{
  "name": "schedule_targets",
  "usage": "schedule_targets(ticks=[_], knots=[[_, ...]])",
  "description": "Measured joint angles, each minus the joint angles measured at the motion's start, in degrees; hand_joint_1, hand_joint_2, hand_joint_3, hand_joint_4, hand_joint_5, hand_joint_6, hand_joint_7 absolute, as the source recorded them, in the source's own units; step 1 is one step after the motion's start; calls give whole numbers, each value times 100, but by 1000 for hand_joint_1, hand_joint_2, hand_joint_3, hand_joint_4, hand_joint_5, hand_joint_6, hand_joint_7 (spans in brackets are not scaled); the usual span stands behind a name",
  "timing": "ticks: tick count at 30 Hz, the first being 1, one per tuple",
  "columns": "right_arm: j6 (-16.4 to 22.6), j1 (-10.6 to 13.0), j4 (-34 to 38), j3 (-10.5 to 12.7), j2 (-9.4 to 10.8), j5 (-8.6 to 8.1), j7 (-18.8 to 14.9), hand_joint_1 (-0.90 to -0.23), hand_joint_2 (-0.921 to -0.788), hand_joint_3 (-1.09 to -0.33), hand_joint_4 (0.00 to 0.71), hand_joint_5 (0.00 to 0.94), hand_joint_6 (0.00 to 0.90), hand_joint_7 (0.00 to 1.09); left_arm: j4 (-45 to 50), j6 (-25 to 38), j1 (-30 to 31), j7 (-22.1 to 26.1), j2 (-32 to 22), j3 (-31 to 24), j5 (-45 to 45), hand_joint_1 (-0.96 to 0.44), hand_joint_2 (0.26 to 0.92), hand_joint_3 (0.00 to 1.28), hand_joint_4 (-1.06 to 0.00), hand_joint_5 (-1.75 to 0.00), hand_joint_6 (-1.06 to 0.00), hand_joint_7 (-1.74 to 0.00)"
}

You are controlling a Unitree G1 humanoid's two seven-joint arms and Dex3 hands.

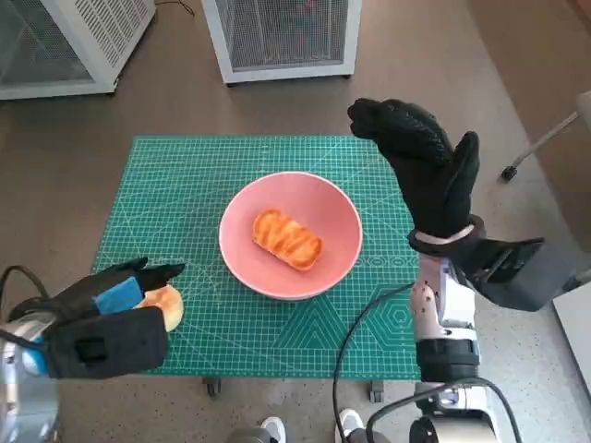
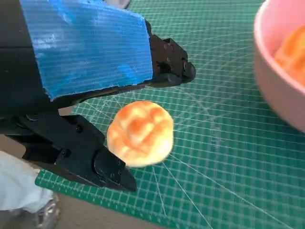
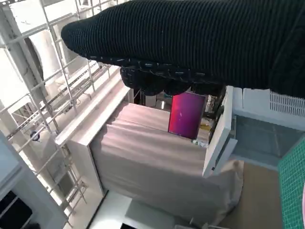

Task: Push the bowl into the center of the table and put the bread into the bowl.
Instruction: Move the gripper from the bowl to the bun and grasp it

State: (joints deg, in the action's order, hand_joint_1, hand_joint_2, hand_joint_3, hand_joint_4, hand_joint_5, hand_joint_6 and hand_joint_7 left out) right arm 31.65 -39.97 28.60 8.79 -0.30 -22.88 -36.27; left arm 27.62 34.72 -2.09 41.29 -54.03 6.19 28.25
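Left robot hand (image 1: pixel 106 309) hovers over a round bread bun (image 2: pixel 139 132) at the near-left corner of the green mat (image 1: pixel 185 185), fingers (image 2: pixel 169 64) spread either side, nothing gripped yet. Pink bowl (image 1: pixel 242 263) sits mid-counter with a glazed loaf (image 1: pixel 287 238) already inside (push step looks done). Right robot hand (image 1: pixel 427 166) is raised beside the bowl, fingers apart, empty. For the bun: lower squarely, close gently since it looks soft, lift clear of the rim before moving over.
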Motion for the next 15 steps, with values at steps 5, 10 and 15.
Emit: schedule_targets(ticks=[5,10,15], knots=[[0,9,0,-1,-2,2,0,-702,-921,-740,211,1,271,124,-425,-93,-110,-208,131,258,256,4,736,15,-139,-13,-304,-20],[-13,20,0,-1,-10,0,-1,-704,-921,-733,211,0,272,124,-823,-192,-214,-415,293,470,515,7,749,20,-170,-16,-334,-23],[-38,35,-8,-1,-20,0,-1,-704,-921,-732,210,0,272,125,-1204,-311,-335,-552,427,653,704,11,765,25,-209,-21,-364,-26]])
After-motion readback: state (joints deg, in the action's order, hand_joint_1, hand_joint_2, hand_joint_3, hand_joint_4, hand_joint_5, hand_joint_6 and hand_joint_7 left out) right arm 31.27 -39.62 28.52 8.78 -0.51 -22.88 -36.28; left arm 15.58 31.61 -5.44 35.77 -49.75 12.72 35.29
